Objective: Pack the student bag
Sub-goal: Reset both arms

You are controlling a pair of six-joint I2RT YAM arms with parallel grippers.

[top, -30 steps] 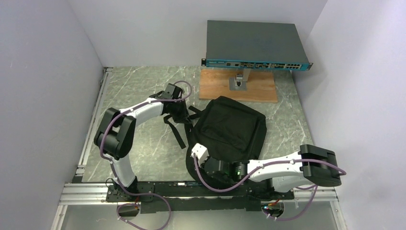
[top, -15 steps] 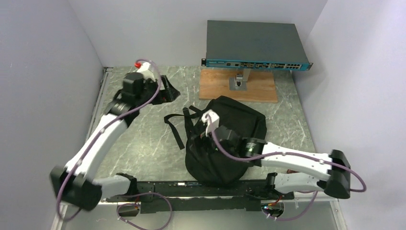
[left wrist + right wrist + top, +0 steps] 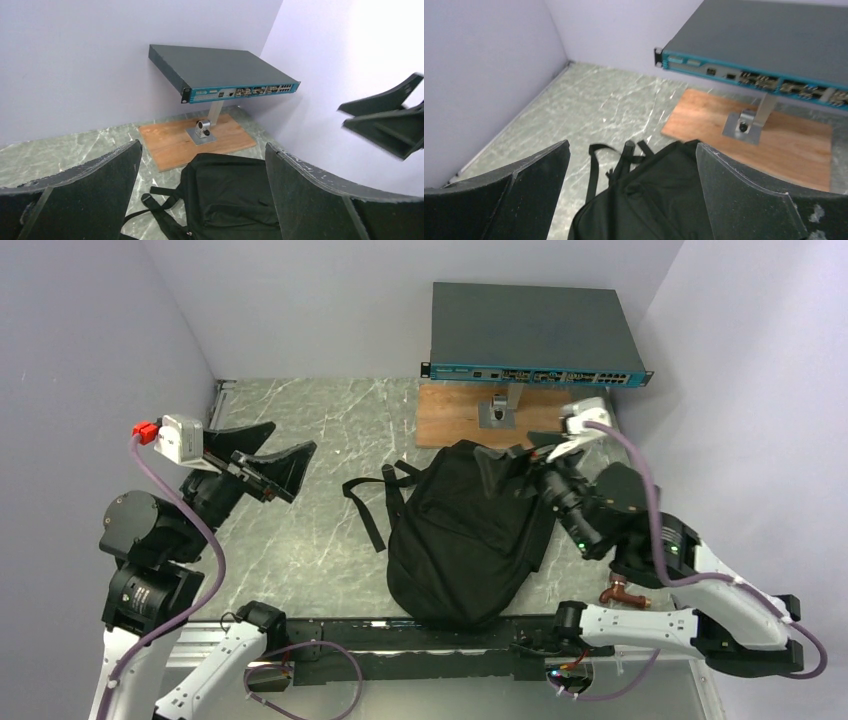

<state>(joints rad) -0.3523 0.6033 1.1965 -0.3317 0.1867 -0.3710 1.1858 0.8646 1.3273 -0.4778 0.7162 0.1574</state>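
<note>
Backpack [image 3: 470, 530] lies black, soft and slumped, straps [image 3: 365, 505] trailing leftward, while left fingers [image 3: 290, 468] and right fingers [image 3: 749, 200] gape wide, empty.

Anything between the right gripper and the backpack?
Nothing visible does. The right gripper is open, with the backpack in plain view between its fingers. The grey box stands farther back, off that path.

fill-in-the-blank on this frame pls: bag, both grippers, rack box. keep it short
1. The student bag is ____ in colour.
2. The jaws of the left gripper and the right gripper are both ____.
3. The rack-mount box stands on a post fixed to a ____ board.
4. The bag's shoulder straps lie on the robot's ____ side of it.
Missing words: black; open; wooden; left.
</note>
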